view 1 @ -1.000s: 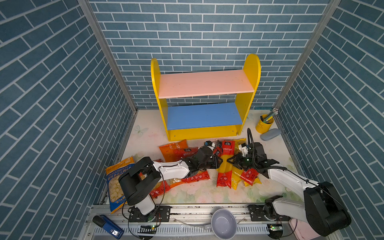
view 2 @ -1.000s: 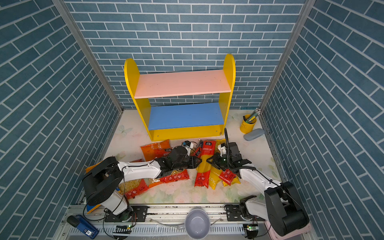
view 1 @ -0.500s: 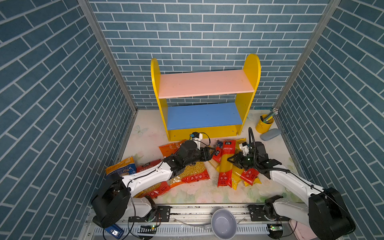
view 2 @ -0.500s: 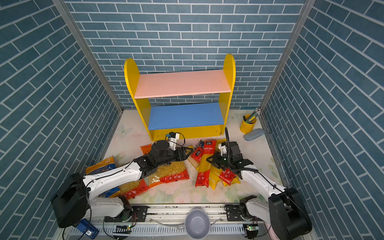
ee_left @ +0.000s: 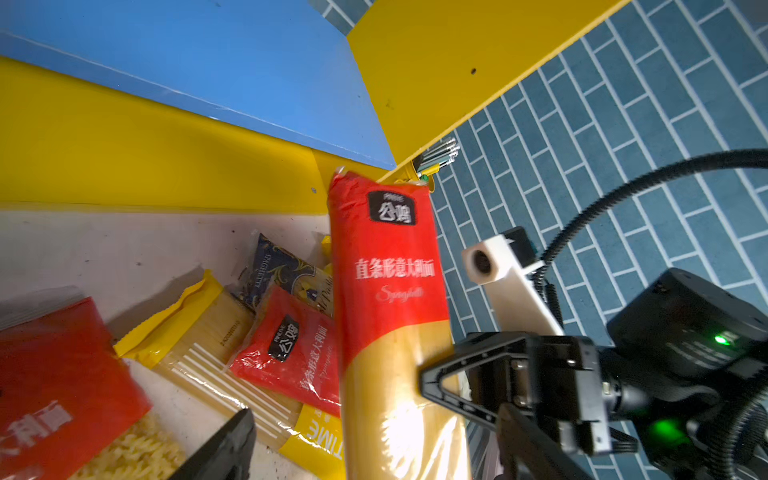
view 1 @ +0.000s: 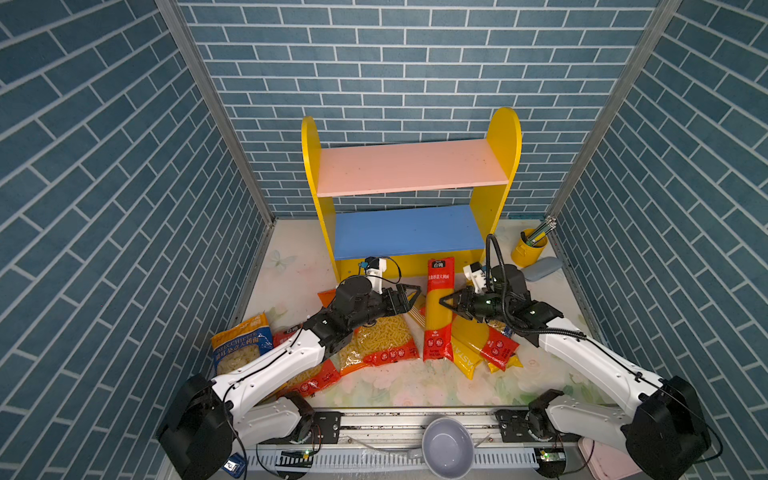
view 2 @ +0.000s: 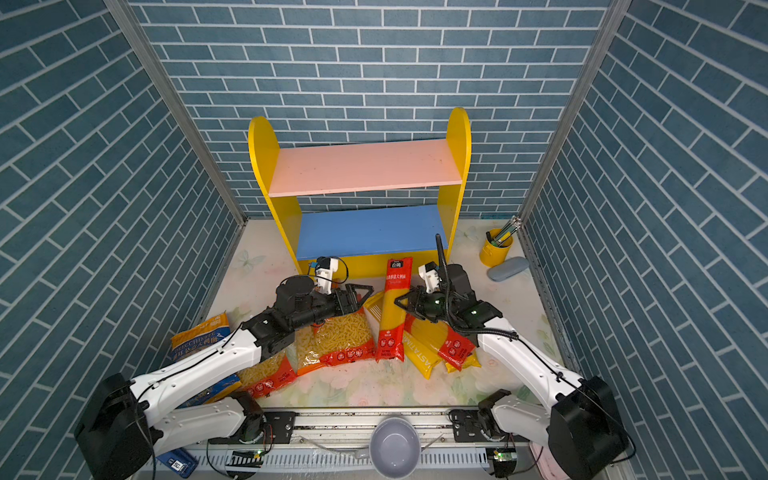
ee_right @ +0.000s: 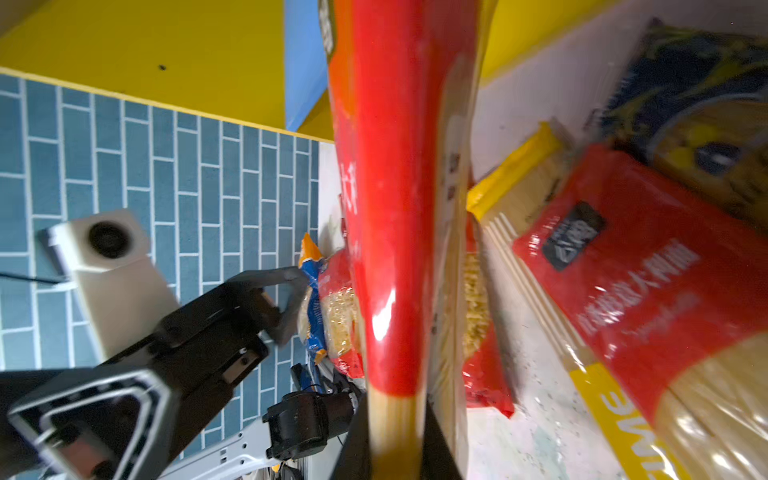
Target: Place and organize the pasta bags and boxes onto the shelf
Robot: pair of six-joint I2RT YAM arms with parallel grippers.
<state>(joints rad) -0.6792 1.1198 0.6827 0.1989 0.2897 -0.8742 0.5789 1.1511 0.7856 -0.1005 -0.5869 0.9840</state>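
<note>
One long red spaghetti pack (view 1: 438,307) stands mid-frame, pinched by the right claw (view 1: 446,306) at its right edge; the left claw (view 1: 409,296) gapes wide just left, apart.

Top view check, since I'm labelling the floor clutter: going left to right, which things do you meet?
Blue-orange short-pasta bag → open left gripper → long red-and-yellow spaghetti pack → right gripper gripping it → yellow pen cup.

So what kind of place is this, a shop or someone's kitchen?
Neither, most likely: it looks like a staged robot test cell. Printed blue brick-pattern walls box in a small tabletop, two white-and-black robot arms are bolted to a metal rail, and a toy-like yellow shelf with pink and blue boards stands in for a store.
</note>
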